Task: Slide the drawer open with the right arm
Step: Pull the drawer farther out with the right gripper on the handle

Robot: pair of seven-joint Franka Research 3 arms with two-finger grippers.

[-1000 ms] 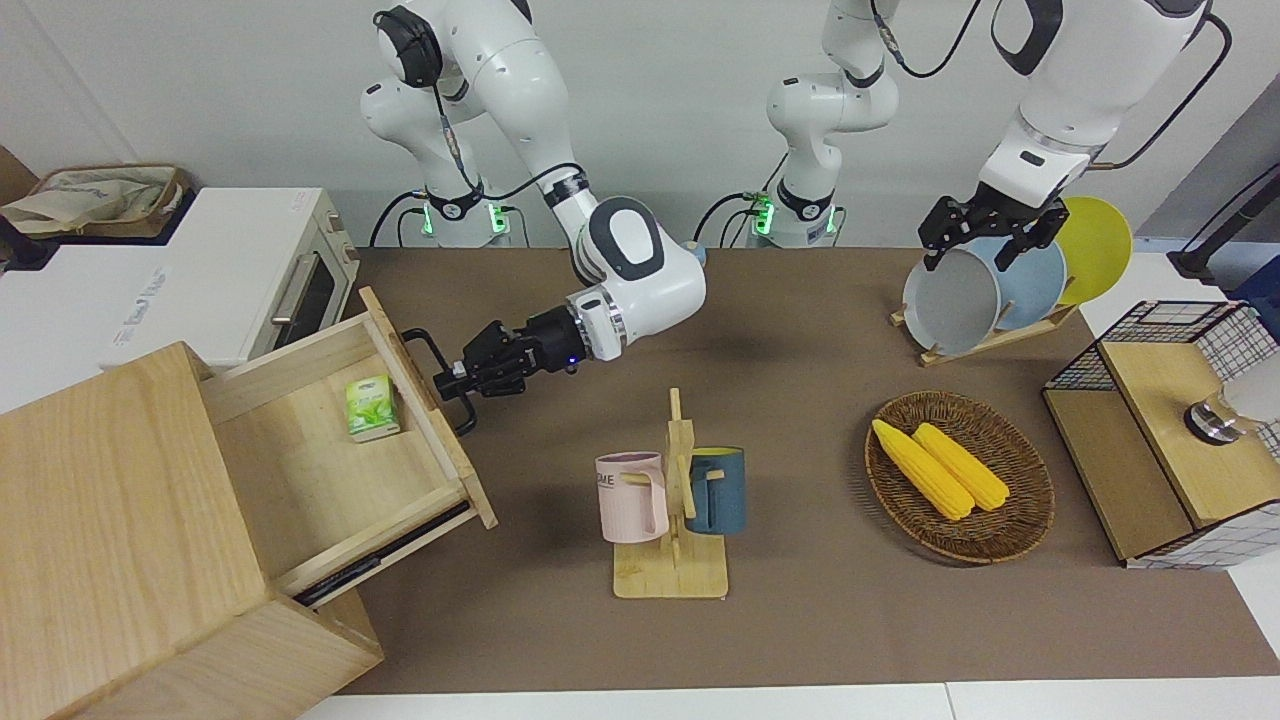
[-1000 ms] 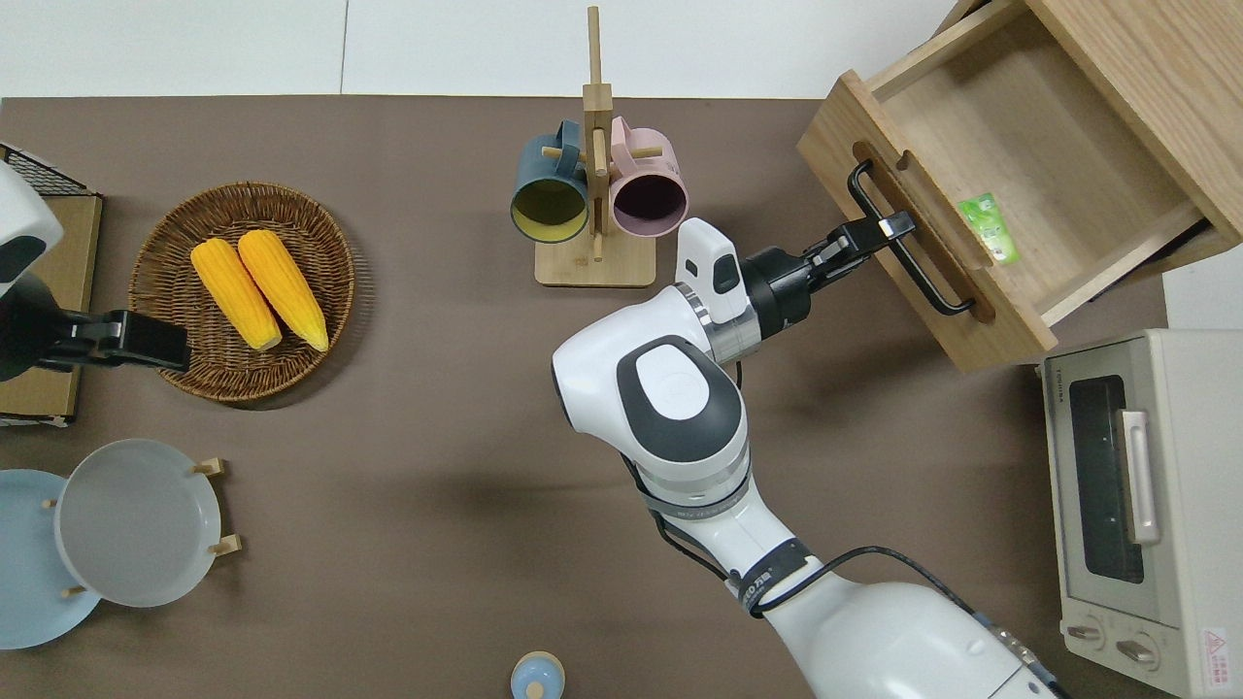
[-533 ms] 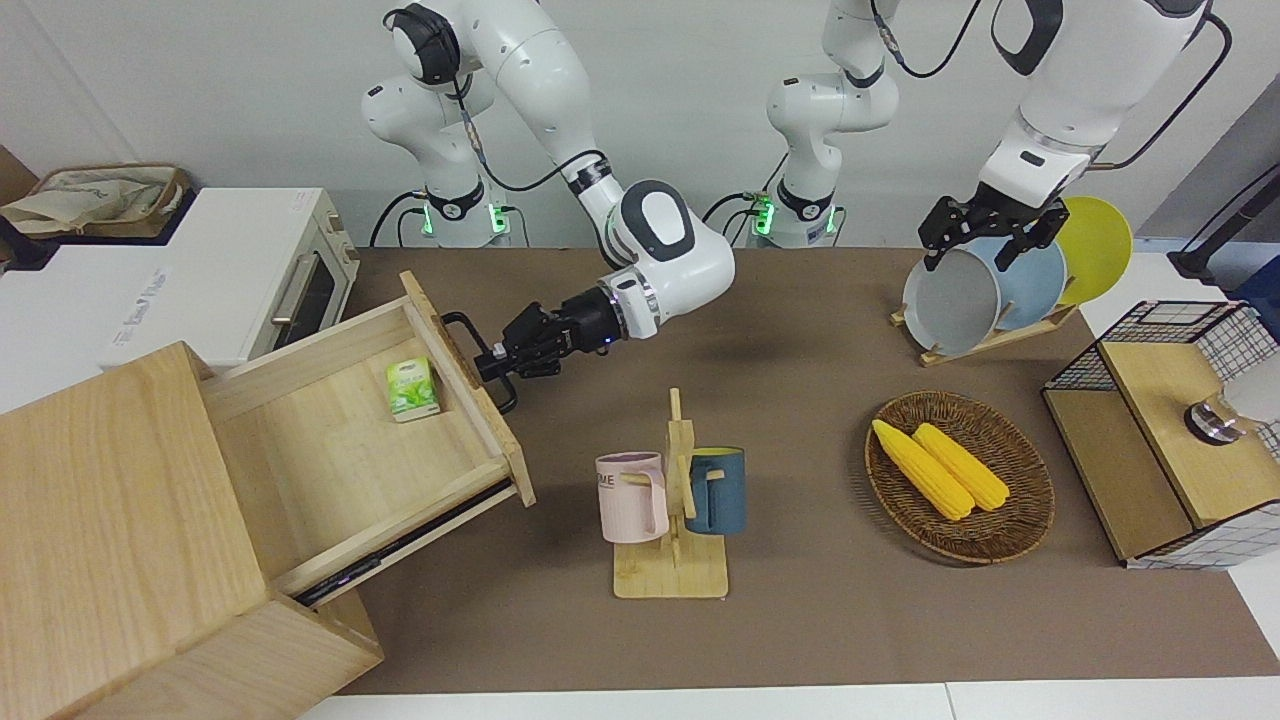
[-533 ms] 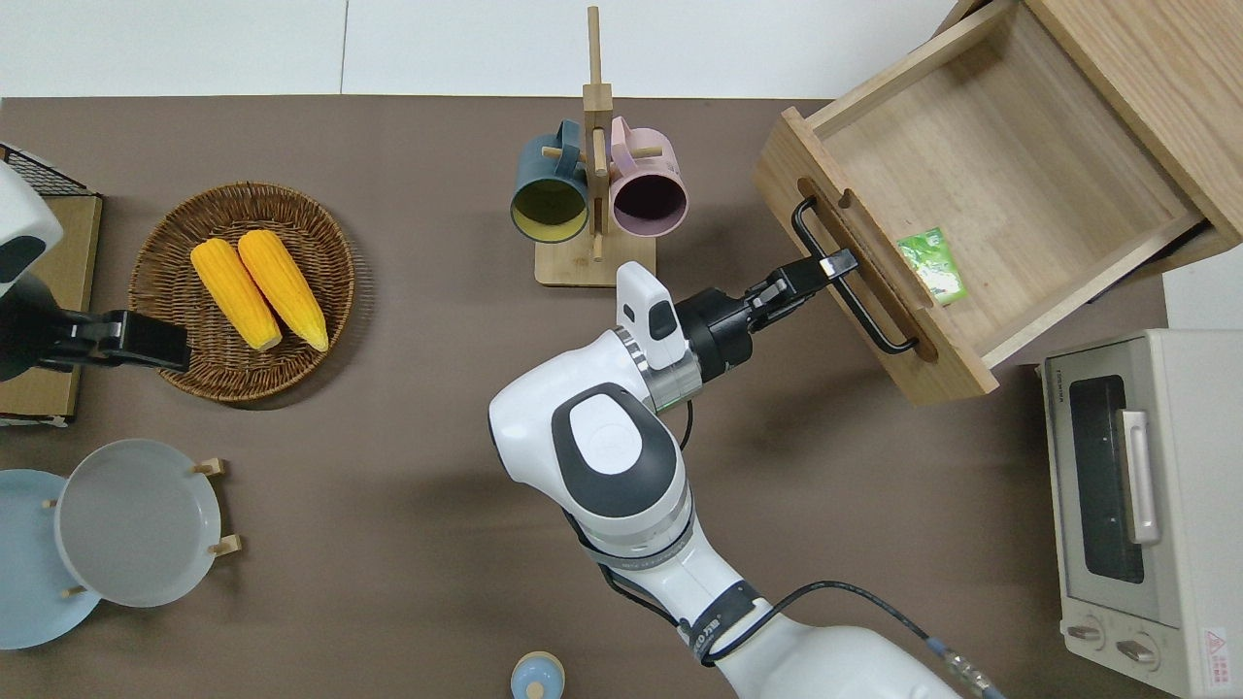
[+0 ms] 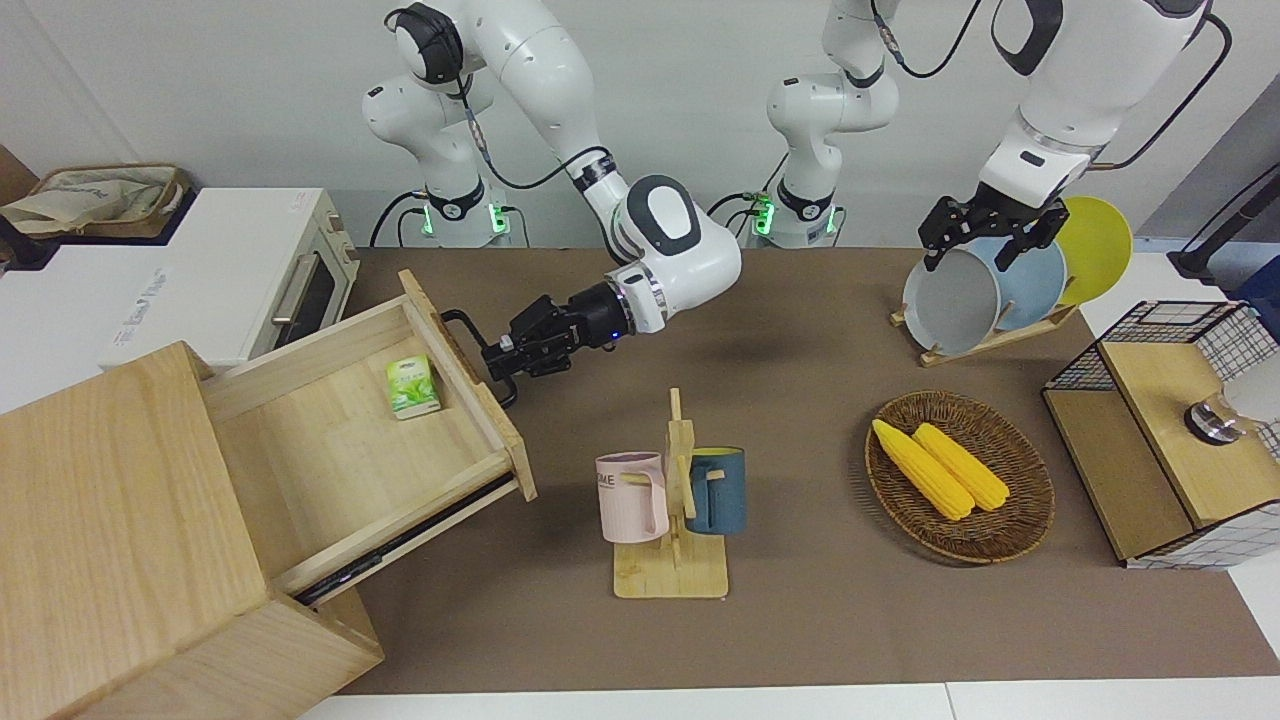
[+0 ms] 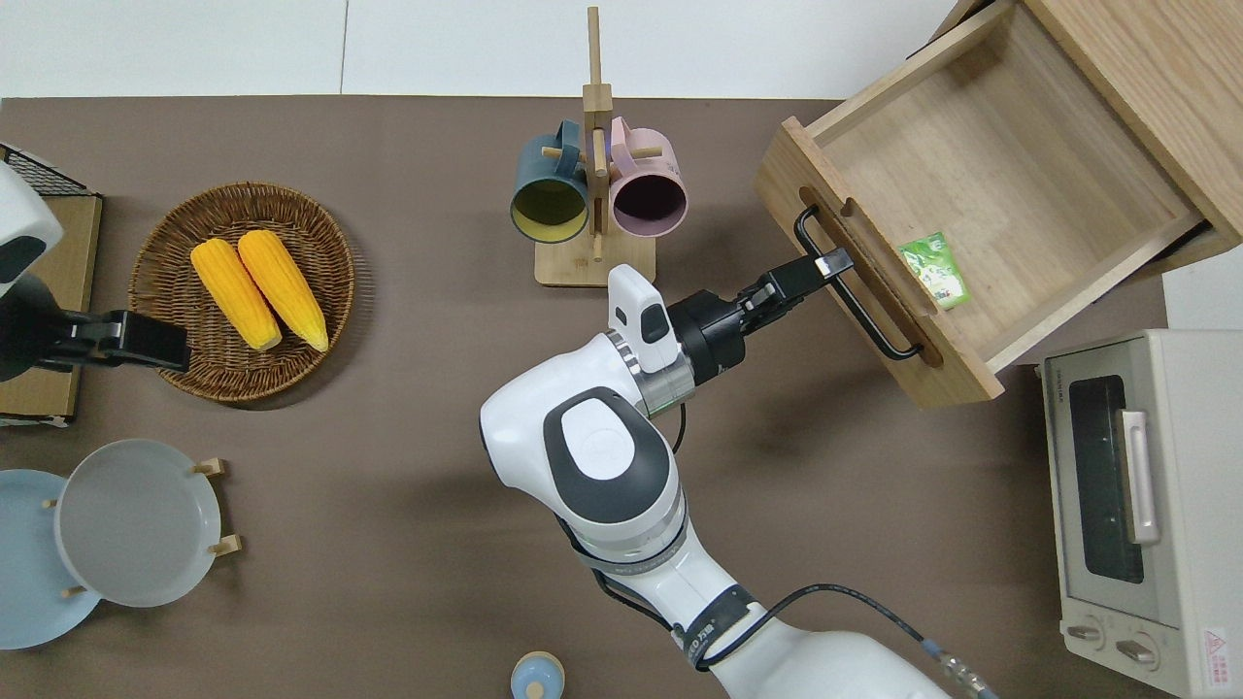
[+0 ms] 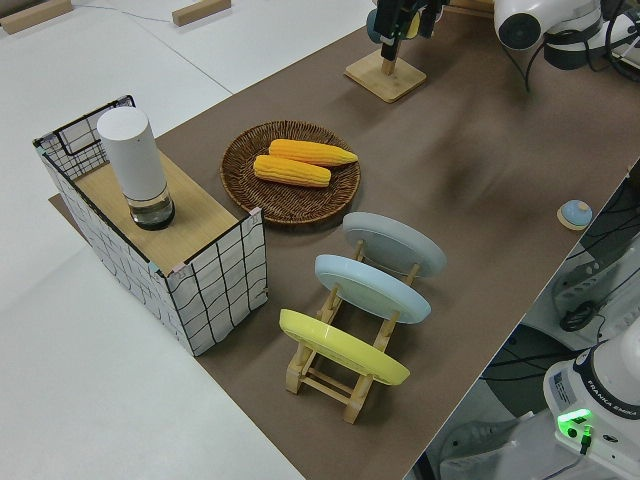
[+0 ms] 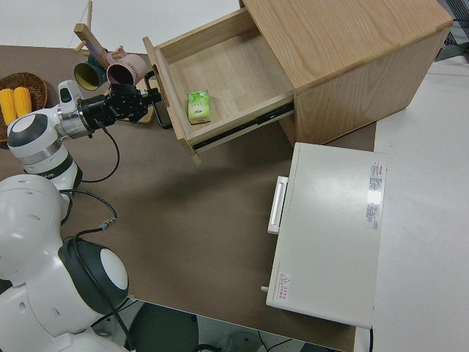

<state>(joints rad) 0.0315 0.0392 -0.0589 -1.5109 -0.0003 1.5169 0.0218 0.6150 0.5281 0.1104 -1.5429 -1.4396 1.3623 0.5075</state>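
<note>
The light-wood drawer (image 5: 330,450) stands pulled far out of the pale cabinet (image 5: 110,520), at the right arm's end of the table. A small green box (image 5: 412,386) lies inside it, close to the drawer front. My right gripper (image 5: 497,358) is opening at the black bar handle (image 5: 470,328) on the drawer front. The overhead view shows the gripper at the handle (image 6: 874,320), with the drawer (image 6: 991,184) wide open. The right side view shows the gripper (image 8: 143,99) at the drawer (image 8: 220,81) too. My left arm is parked, its gripper (image 5: 985,235) open.
A mug rack (image 5: 672,500) with a pink and a blue mug stands close to the drawer front, farther from the robots than the right gripper. A white toaster oven (image 5: 250,270) sits beside the cabinet. A corn basket (image 5: 960,478), plate rack (image 5: 1000,285) and wire-grid box (image 5: 1170,430) are toward the left arm's end.
The right arm pulled the drawer further out by its handle, mostly in the first half second. Since then the drawer has hardly moved. The green box slid along with the drawer.
</note>
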